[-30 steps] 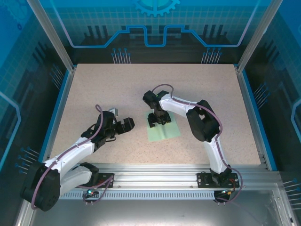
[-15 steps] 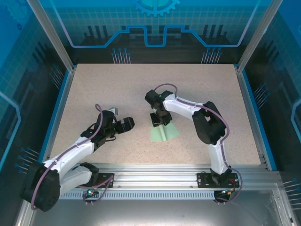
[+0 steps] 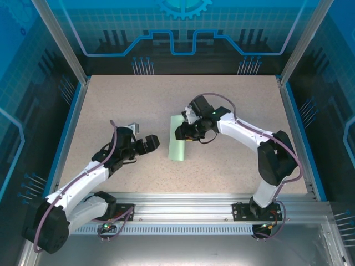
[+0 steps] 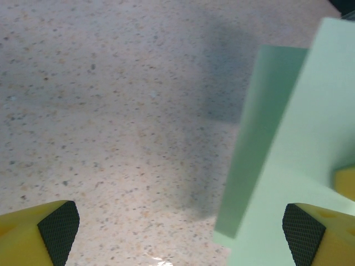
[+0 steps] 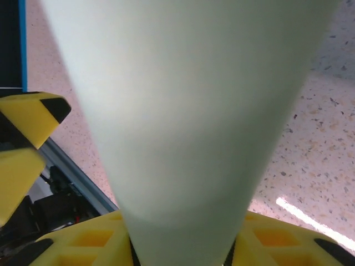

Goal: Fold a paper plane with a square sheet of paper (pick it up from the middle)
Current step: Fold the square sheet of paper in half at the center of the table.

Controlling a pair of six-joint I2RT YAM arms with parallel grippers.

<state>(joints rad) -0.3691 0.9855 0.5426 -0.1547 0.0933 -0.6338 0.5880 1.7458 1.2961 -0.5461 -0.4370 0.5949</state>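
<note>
Two white robot arms stand bolted to the grey aluminium rail at the near edge of the speckled beige table. There are two grippers and one piece of paper.

Nearest is the left gripper. Its jaws are spread wide and hold nothing. In the left wrist view its yellow fingers with black pads sit at the two lower corners, with bare table between them. The paper runs close to the right-hand finger; whether it touches cannot be told.

Just beyond lies the pale mint-green sheet of paper, folded to a narrow strip near the middle of the table, between the two grippers. One layer overlaps another along a straight fold.

The right gripper reaches in from the right and grasps the sheet at its far right edge. In the right wrist view the paper rises from between its yellow fingers and hides most of the table beyond.

A blurred yellow, black-tipped piece at that view's left edge is part of the left gripper. The far end of the strip is partly covered by the right gripper from above.
</note>
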